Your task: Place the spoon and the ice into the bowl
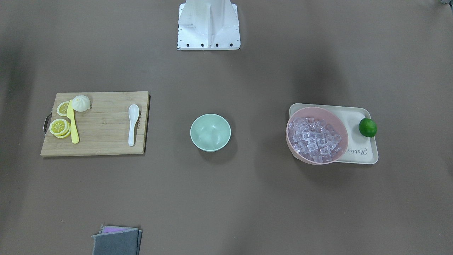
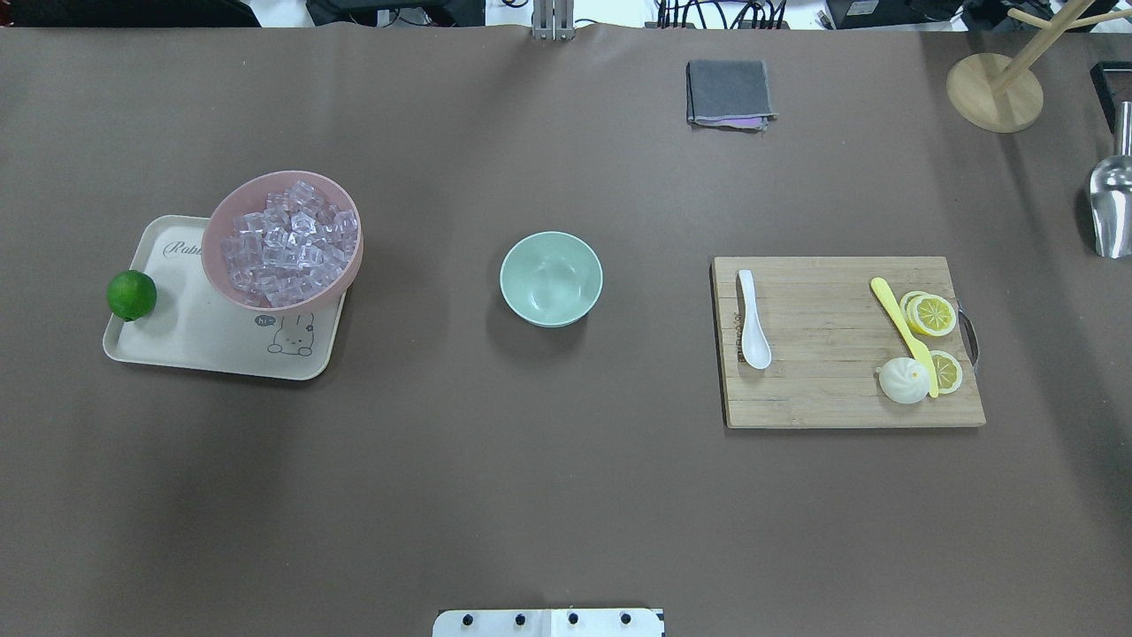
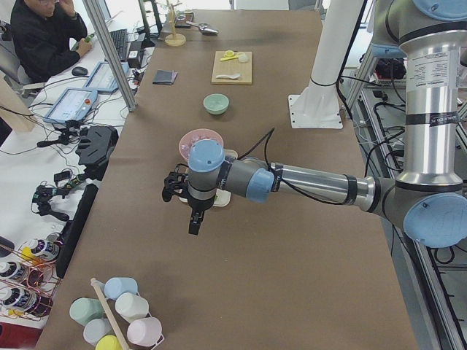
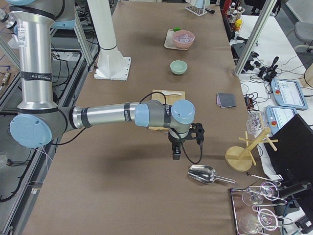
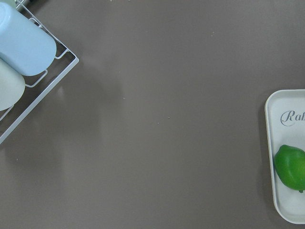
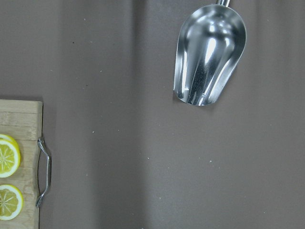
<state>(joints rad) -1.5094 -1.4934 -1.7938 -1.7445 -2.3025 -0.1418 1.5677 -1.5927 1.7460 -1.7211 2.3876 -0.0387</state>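
my left gripper (image 3: 194, 223) hung point-down over the brown table (image 2: 566, 513), and my right gripper (image 4: 176, 152) hung the same way at the other end. only the side cameras caught them, so i cannot tell whether either pair of fingers was apart or together.

under my left wrist lay bare brown covering, with a wire rack of cups (image 5: 28, 71) at one corner and the edge of a cream tray (image 5: 274, 143) holding a lime (image 5: 290, 167) at the other. under my right wrist lay a metal scoop (image 6: 209, 52) and the handled end of a cutting board (image 6: 21, 107) with lemon slices (image 6: 7, 155).

the ice (image 2: 285, 243) was heaped in a pink bowl (image 2: 215, 226) on the tray's inner end, farther along the table than my left gripper. the spoon (image 2: 753, 331) lay on the board beside its edge nearest the centre, well apart from my right gripper, with a yellow knife (image 2: 902, 332) across the board from it. the green bowl (image 2: 551, 278) stood between tray and board, with neither spoon nor ice in it.

a folded grey cloth (image 2: 728, 92) lay at the far side, and a person (image 3: 40, 36) sat at a desk beyond.
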